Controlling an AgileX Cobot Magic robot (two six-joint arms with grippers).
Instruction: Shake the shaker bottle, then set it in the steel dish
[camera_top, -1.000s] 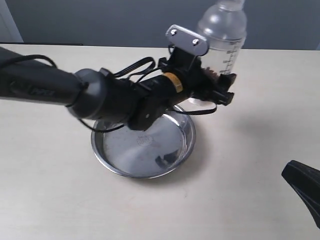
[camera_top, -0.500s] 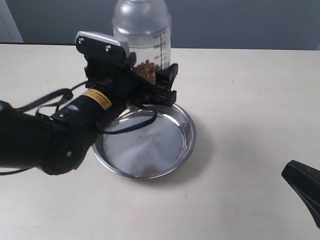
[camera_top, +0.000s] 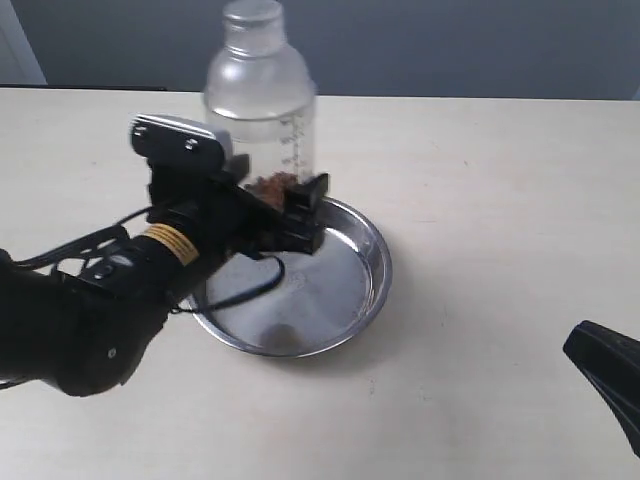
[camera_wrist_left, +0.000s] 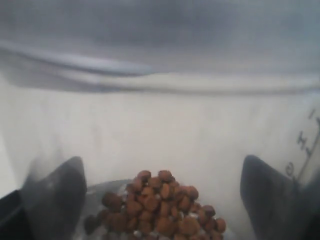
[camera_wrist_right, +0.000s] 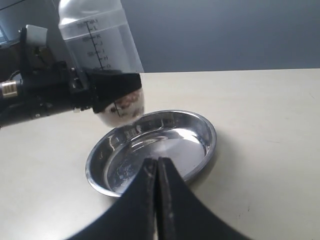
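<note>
The clear shaker bottle (camera_top: 262, 105) stands upright in the air, its base just over the far left rim of the steel dish (camera_top: 368, 290). My left gripper (camera_top: 268, 205) is shut on the bottle's lower body, where brown bits (camera_wrist_left: 165, 207) lie heaped. In the left wrist view the bottle (camera_wrist_left: 160, 125) fills the frame between two dark fingers (camera_wrist_left: 55, 195). The right wrist view shows the bottle (camera_wrist_right: 100, 45) above the dish (camera_wrist_right: 150, 150). My right gripper (camera_wrist_right: 158, 167) is shut and empty, low at the right, away from the dish.
The dish rests on a pale tabletop (camera_top: 500, 200) with bare surface around it. The left arm's black body and cable (camera_top: 110, 300) lie over the dish's left side. A dark wall (camera_top: 450, 45) runs behind the table.
The left gripper has swung the bottle from the upper right to the left, then slightly lower and further left. The bits inside have settled. The right gripper has not moved.
</note>
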